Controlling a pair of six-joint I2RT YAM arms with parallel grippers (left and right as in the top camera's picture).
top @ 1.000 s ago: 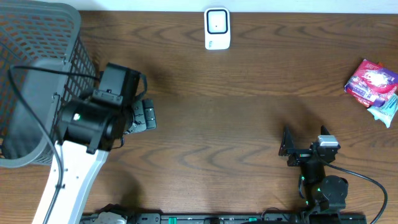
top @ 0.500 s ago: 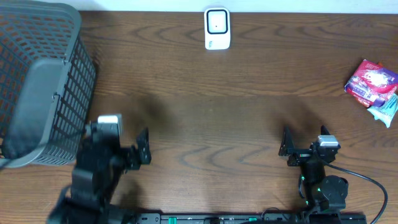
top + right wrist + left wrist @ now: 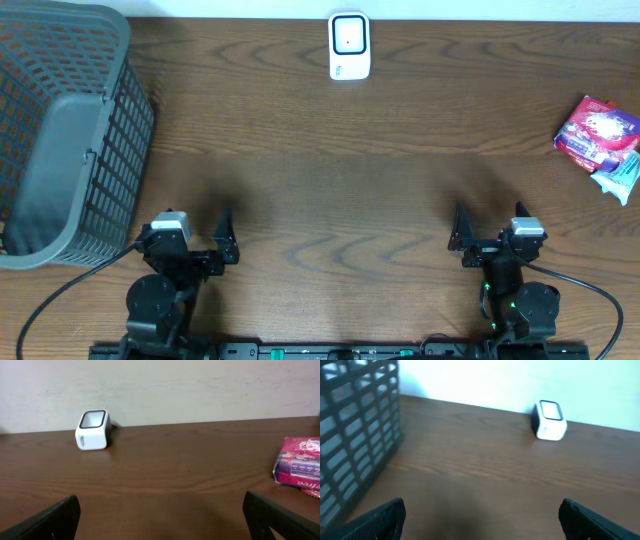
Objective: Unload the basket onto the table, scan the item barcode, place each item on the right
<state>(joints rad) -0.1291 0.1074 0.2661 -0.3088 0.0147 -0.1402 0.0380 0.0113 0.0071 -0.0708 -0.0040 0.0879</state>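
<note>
**A:** The left arm has pulled right back! A second ago it stretched beside the dark grey plastic mesh basket. Now the left gripper sits low at the near edge of the brown wood-grain table, on the left side. The right gripper hasn't budged: near edge, right side.

**B:** And the claws?

**A:** Both spread wide, nothing between the fingers. Each wrist camera shows its dark fingertips far apart, with only bare wood between them.

**B:** Where's the item?

**A:** The pink and purple printed packet lies flat against the table's right edge, in the far half and well apart from the right gripper. A teal-and-white wrapper touches its near side. The right wrist view catches the packet cut off at the frame's right. The left wrist view doesn't show it at all.

**B:** What does the left wrist see, then?

**A:** The basket's wall looming on its left, which the right wrist view doesn't show. Both wrist views pick up the white box-shaped scanner with a dark window, upright at the middle of the far edge. Only the overhead view shows both arms at once.

**B:** Room to move?

**A:** Plenty. The basket takes up the far-left corner. From the grippers up to the scanner, the middle is open wood.

**B:** And the room?

**A:** A pale plain wall stands behind the far edge.
</note>
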